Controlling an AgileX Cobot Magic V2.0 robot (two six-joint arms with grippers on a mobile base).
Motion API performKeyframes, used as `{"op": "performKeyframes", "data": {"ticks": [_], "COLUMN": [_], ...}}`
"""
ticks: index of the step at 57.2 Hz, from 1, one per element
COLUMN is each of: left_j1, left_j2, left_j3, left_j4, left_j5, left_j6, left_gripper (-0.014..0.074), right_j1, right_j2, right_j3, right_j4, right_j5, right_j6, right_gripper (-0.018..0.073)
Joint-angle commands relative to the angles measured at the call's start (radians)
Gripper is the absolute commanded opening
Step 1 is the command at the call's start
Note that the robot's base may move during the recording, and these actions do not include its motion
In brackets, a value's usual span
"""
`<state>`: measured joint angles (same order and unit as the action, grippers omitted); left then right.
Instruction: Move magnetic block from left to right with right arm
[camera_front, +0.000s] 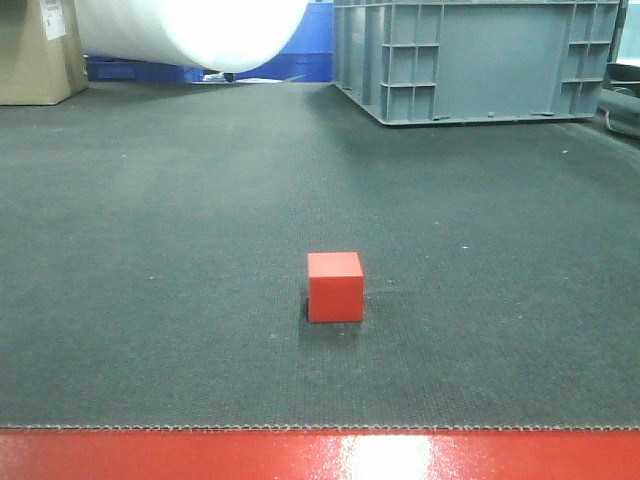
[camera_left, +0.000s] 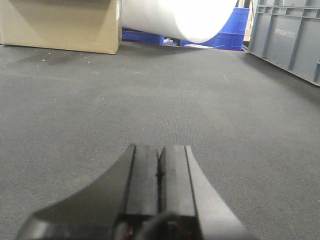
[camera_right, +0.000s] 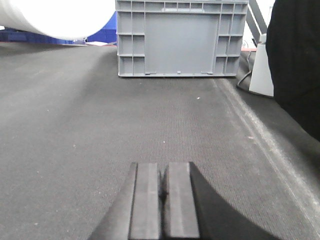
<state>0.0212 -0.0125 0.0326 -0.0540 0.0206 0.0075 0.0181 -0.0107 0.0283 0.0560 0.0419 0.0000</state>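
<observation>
Black and pressed together, the left tool's (camera_left: 159, 172) jaws sit low over the dark mat; the right tool (camera_right: 163, 192) is likewise clenched on nothing, level and pointing toward the grey crate (camera_right: 180, 37). Neither wrist view shows the magnetic block (camera_front: 335, 287). Only the front view does: it rests alone on the bench mat (camera_front: 150, 250), lower centre of the frame, with no tool visible there.
</observation>
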Motion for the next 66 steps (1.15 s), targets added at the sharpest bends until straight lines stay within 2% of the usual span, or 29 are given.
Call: {"op": "performKeyframes", "data": {"ticks": [1,66], "left_j1": [-0.007,-0.007], "left_j2": [-0.01,-0.01], "left_j3": [0.008,0.008], "left_j4": [-0.003,-0.003], "left_j5": [-0.081,-0.081], "left_j6": [-0.007,-0.007], "left_gripper": [-0.0126,-0.0126], "right_j1": [-0.007,-0.007], "right_j2": [-0.021,-0.021], "right_j3": [0.002,0.002], "right_j4": [-0.007,-0.007], "right_j5": [-0.105,-0.112], "right_j6": [-0.01,-0.01], "right_gripper": [0.0069,0.0069]}}
